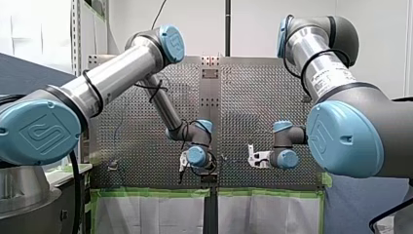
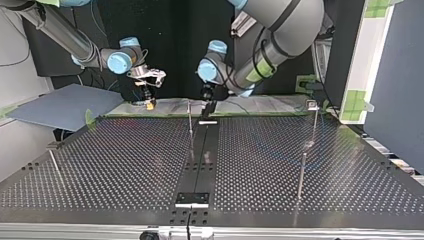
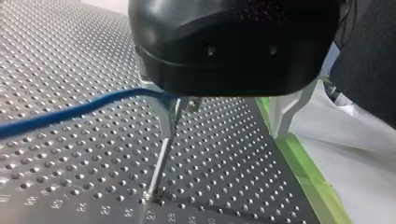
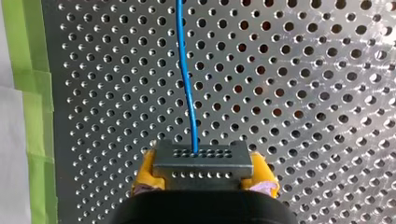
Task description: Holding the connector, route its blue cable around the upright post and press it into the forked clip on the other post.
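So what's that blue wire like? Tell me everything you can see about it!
The blue cable is thin, smooth and looks plastic-coated. One end goes into the grey connector, which my right end effector clamps between yellow pads. From there it runs ahead over the perforated table, gently bent. In the left wrist view it reaches a thin metal post under my left end effector; whether they touch is unclear.

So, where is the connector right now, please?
In the right wrist view, the connector sits clamped between the yellow pads of my right gripper, its blue cable running ahead over the perforated table.
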